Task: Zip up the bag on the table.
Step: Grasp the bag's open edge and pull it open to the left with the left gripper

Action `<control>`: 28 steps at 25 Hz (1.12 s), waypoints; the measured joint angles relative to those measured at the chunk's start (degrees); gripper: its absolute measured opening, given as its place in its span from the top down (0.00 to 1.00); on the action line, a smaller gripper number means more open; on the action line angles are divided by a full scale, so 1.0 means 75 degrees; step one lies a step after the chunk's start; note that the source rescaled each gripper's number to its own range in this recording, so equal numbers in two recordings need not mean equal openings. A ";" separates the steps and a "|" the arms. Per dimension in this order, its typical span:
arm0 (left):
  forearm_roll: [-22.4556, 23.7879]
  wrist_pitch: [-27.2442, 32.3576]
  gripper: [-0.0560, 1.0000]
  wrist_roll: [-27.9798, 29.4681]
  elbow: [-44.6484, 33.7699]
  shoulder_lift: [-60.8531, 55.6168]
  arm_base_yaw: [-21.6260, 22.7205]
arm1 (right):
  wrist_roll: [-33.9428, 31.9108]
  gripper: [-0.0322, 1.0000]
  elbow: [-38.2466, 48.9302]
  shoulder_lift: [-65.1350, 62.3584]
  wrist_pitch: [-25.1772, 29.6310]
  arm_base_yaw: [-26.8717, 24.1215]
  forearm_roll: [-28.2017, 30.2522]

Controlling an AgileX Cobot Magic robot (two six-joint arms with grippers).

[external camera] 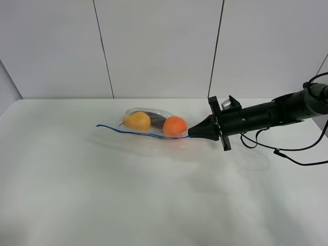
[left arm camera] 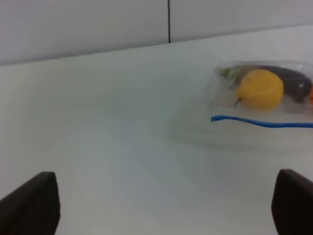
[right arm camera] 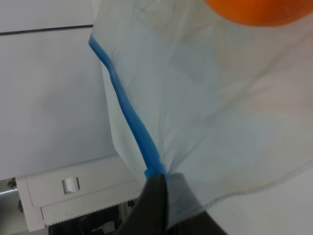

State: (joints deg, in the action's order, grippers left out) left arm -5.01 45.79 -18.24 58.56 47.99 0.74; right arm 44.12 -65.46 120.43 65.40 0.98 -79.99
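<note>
The clear bag (external camera: 148, 125) lies on the white table (external camera: 128, 195) toward the back, with a yellow pear (external camera: 137, 121), an orange (external camera: 175, 126) and a dark item (external camera: 155, 118) inside. Its blue zipper strip (external camera: 134, 132) runs along the near edge. My right gripper (external camera: 190, 134) is shut on the right end of the zipper strip (right arm camera: 128, 112), pinching the bag's corner (right arm camera: 157, 172). My left gripper (left arm camera: 166, 210) is open, high over the table, well apart from the bag (left arm camera: 264, 98). The left arm does not show in the exterior high view.
The right arm (external camera: 266, 117) reaches in from the right with loose black cables (external camera: 287, 154) hanging over the table. Grey wall panels (external camera: 154, 46) stand behind the table's far edge.
</note>
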 joint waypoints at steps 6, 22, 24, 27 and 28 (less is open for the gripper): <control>-0.0694 -0.1189 0.00 -0.3941 0.0306 0.1805 0.0007 | 0.0000 0.97 0.0000 0.0000 0.0000 0.0000 0.0000; -0.3645 -0.3574 0.00 -0.7333 -0.0254 0.4451 -0.3372 | 0.0000 0.97 0.0000 0.0000 0.0000 0.0000 -0.0007; -0.3792 -0.3927 0.00 -0.7289 -0.0261 0.4757 -0.3937 | 0.0000 0.97 0.0000 0.0000 0.0000 0.0000 -0.0007; -0.3924 -0.4572 0.00 -0.7210 -0.0261 0.5255 -0.4648 | 0.0000 0.97 0.0000 0.0000 0.0007 0.0000 -0.0007; -0.3937 -0.4848 0.00 -0.7193 -0.0261 0.5424 -0.4865 | 0.0000 0.97 0.0000 0.0000 0.0007 0.0000 -0.0007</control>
State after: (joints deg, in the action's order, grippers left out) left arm -34.53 9.43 -72.19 56.60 88.68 -35.75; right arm 44.12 -65.46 120.43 65.45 0.98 -80.04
